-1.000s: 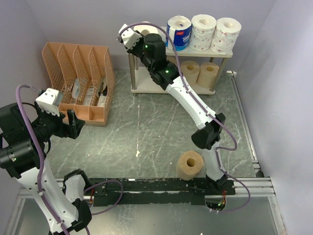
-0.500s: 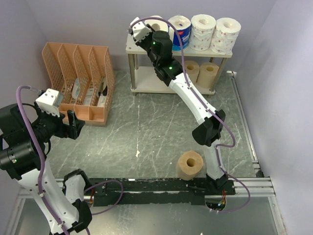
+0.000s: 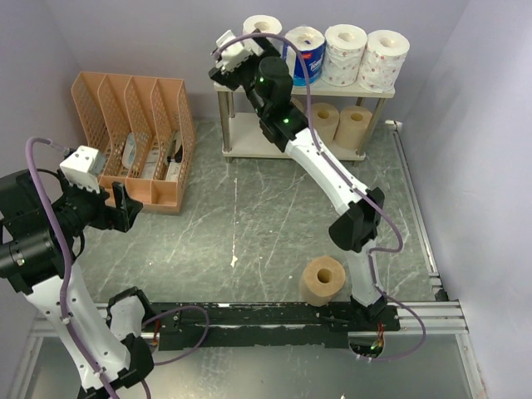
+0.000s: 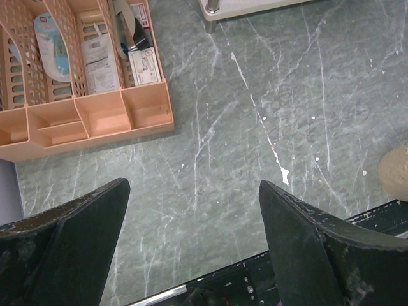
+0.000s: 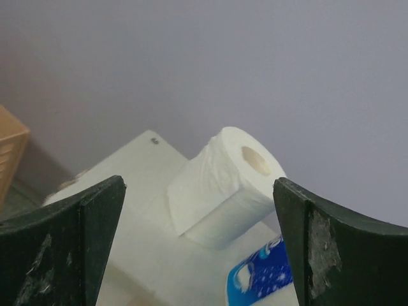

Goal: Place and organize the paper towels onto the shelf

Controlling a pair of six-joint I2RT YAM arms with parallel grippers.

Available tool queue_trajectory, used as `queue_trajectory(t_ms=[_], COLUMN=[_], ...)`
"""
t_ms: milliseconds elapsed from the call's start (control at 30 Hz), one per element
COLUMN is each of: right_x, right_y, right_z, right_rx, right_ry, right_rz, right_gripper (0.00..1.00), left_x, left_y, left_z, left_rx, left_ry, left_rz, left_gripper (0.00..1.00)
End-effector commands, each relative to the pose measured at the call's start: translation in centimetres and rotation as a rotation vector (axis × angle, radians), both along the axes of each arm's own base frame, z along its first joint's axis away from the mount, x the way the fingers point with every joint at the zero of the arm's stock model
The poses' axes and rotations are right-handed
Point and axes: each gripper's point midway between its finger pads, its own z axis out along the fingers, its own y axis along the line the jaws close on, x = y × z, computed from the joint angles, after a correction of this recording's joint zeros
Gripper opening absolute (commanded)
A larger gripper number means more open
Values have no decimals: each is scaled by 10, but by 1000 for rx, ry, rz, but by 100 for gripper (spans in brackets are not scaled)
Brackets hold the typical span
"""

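At the far left, the left gripper (image 4: 194, 185) is held over the table (image 4: 255, 95) with its fingers spread wide and nothing between them. Just beyond it the orange file organizer (image 3: 133, 133) is seen, which is no part of the job.

Further right stands the shelf (image 3: 245, 137). The right gripper (image 5: 197, 188) is raised at the left end of its top board, jaws fully apart and nothing gripped. The plain white roll (image 3: 263, 27) stands on end ahead of them, clear of both fingers. Beside it the blue-wrapped roll (image 3: 304, 54) and the pink-printed rolls (image 3: 345, 52) are lined up, filling the top board. On the lower tier two tan rolls (image 3: 324, 120) are seen at the right; the middle of that tier is hidden by the arm.

One loose tan roll (image 3: 322, 281) is left on the table near the right arm's base, on end with its core upward. It is judged light and soft, easily crushed, with a rough paper surface unlikely to slip. It would best be taken across its outer wall at mid-height, and squeezed only gently.
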Motion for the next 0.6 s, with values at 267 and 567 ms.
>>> queue_trajectory(t_ms=[267,567], right_x=[-219,-297], right_y=[-31,-201], right_z=[101,37], right_rx=[271,498], right_ry=[-167,31], right_rz=[273,60], right_gripper=[100,100], left_x=[35,90], left_y=[23,-82], left_z=[-25,-45], left_rx=[62,19], left_ry=[188,337], left_rz=[-65,-471], left_gripper=[95,95])
